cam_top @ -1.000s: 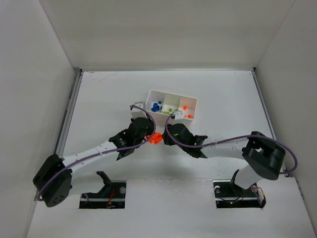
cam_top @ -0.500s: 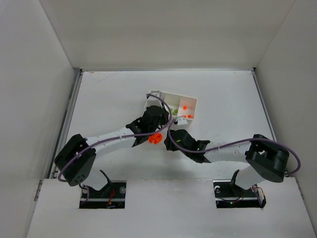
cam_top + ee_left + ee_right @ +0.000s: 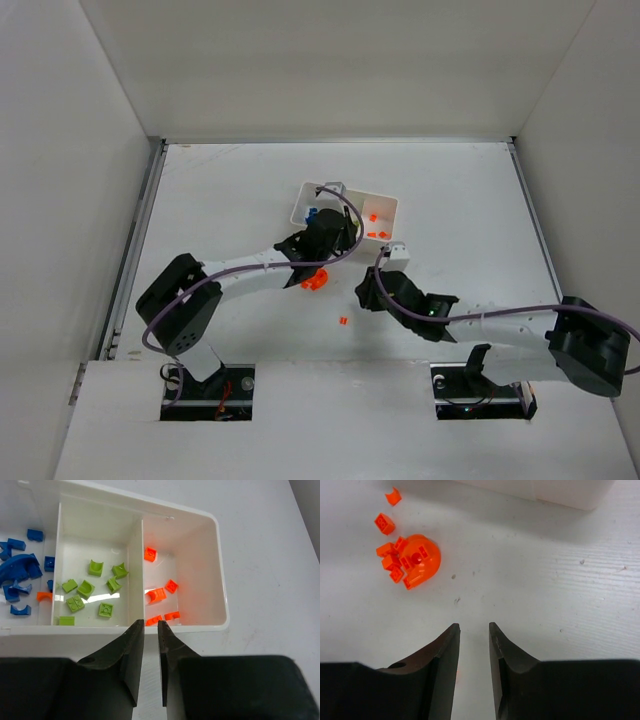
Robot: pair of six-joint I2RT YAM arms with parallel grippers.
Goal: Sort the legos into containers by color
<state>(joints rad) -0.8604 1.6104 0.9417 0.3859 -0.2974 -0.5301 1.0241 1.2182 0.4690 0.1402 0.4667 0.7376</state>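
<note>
The left gripper hangs at the tray's near wall, its tips in line with the divider between the middle and right compartments. Its jaws are pinched almost together on nothing. The left compartment holds blue bricks and one stray orange brick. The middle holds green bricks and the right a few orange bricks.

On the table, at 7 o'clock from the tray, lies an orange pile: a dome with small bricks touching it. In the right wrist view, two more bricks lie just off at its 11 o'clock. A lone brick lies at the pile's 5 o'clock. The right gripper is at the pile's 3 o'clock in the top view, with its jaws parted and empty over bare table.
</note>
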